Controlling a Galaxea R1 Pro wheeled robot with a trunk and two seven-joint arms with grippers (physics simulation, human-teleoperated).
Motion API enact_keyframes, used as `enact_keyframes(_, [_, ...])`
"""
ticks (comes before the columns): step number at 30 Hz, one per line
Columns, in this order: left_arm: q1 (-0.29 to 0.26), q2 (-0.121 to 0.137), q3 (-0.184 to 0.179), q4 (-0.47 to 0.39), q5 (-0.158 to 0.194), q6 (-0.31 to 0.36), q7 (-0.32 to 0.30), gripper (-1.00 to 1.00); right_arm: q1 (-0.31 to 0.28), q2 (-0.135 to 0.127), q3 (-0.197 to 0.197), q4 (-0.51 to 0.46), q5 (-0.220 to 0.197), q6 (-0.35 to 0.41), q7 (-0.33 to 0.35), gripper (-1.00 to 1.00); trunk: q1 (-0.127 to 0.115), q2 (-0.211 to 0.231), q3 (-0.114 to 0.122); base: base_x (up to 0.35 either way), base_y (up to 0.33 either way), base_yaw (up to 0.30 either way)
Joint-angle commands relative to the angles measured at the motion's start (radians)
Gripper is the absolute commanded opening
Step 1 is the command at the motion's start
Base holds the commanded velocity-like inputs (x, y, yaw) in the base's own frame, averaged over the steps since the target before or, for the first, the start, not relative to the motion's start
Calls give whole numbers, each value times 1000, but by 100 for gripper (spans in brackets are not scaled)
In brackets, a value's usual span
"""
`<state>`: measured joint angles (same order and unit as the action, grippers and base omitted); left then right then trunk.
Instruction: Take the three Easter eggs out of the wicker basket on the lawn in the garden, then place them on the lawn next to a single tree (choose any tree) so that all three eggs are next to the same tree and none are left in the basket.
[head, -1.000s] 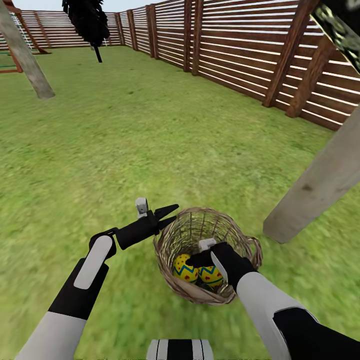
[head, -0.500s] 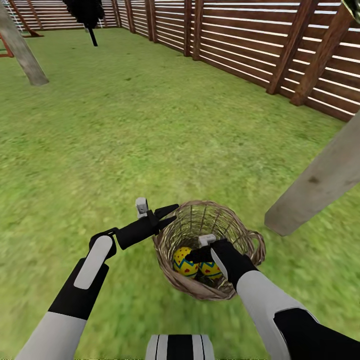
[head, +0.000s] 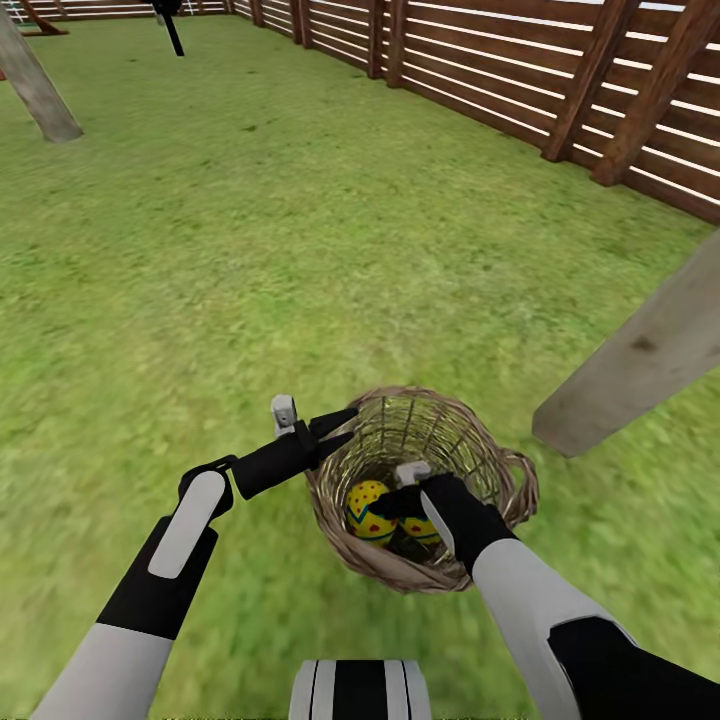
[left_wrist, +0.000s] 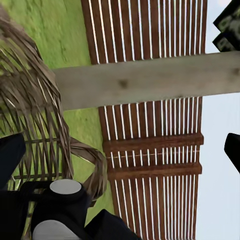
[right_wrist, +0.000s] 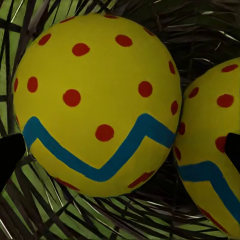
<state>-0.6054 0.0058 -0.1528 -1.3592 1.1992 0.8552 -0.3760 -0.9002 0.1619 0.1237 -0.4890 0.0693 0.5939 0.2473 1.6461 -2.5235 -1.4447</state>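
Both arms wear white shells over black joints (grey strip on the left forearm), ending in black hands.

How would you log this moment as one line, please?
right gripper: open, inside wicker basket, facing Easter egg | left gripper: open, by basket rim | eggs visible: two | tree close by
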Motion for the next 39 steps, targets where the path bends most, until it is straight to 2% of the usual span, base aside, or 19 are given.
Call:
enact_keyframes(1, [-1, 0, -1, 0, 0, 2, -3, 100, 0, 0, 1, -8, 7, 5, 6, 100, 0, 0, -1, 0, 0, 0])
enact_keyframes(8, [-1, 0, -1, 0, 0, 2, -3, 100, 0, -1, 1, -27, 5, 8, 4, 100, 0, 0, -1, 0, 0, 0])
enact_keyframes(11, [8, 17, 16, -17, 17, -15, -20, 100, -17, 3, 18, -44, 9, 26, 5, 100, 0, 0, -1, 0, 0, 0])
enact_keyframes(15, [5, 28, 38, -39, 19, -16, -27, 100, -40, -1, 14, -48, 13, 44, 4, 100, 0, 0, -1, 0, 0, 0])
enact_keyframes(23, [9, 53, 83, -84, 20, -8, -70, 100, -85, -1, 59, -56, 24, 89, 4, 100, 0, 0, -1, 0, 0, 0])
enact_keyframes(30, [9, 57, 122, -92, 20, -8, -109, 100, -125, 3, 96, -24, 22, 129, 13, 100, 0, 0, -1, 0, 0, 0])
enact_keyframes(34, [9, 57, 145, -92, 20, -9, -122, 100, -147, 2, 97, -4, 23, 151, 36, 100, 0, 0, -1, 0, 0, 0])
enact_keyframes(35, [9, 57, 208, -92, 20, -9, -122, 100, -185, 1, 97, -4, 24, 263, 93, 100, 0, 0, -1, 0, 0, 0])
enact_keyframes(39, [9, 57, 209, -92, 20, -10, -122, 100, -188, 0, 97, -4, 24, 263, 107, 100, 1, -1, -8, 0, 0, 0])
